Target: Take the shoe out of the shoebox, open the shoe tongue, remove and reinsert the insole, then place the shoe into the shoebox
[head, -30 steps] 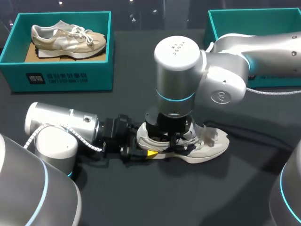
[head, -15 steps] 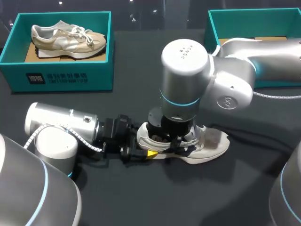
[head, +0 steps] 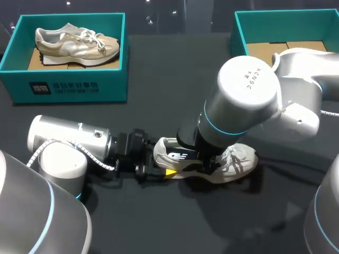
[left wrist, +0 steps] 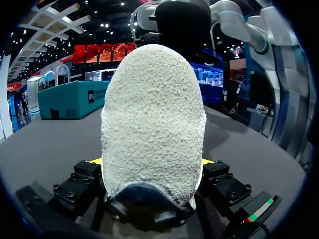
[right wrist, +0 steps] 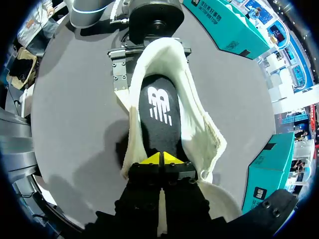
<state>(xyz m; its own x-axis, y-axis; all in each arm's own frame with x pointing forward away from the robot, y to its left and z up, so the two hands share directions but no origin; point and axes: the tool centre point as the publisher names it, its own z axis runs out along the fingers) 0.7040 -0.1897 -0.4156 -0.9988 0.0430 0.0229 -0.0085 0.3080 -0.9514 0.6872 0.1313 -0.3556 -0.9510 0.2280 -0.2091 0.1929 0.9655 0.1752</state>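
Observation:
A white shoe (head: 235, 161) lies on its sole on the dark table, toe to the right. My left gripper (head: 156, 168) lies low at its heel, and in the left wrist view the rough white heel (left wrist: 152, 114) fills the gap between its fingers, which press it from both sides. My right arm leans in from the right over the shoe's mouth and hides its own gripper in the head view. In the right wrist view the right gripper (right wrist: 160, 159) is shut inside the shoe, its yellow tips pinched on the black insole (right wrist: 159, 109). The insole's logo end (head: 177, 155) shows tilted up at the heel.
A teal shoebox (head: 69, 90) at the back left holds a beige shoe (head: 77, 42). A second teal shoebox (head: 238, 32) stands at the back right, partly behind my right arm. Bare dark table lies in front of the shoe.
My right gripper has closed inside the shoe and its arm has tilted away to the right, which uncovers the insole's heel end. The left gripper and the shoe have stayed put.

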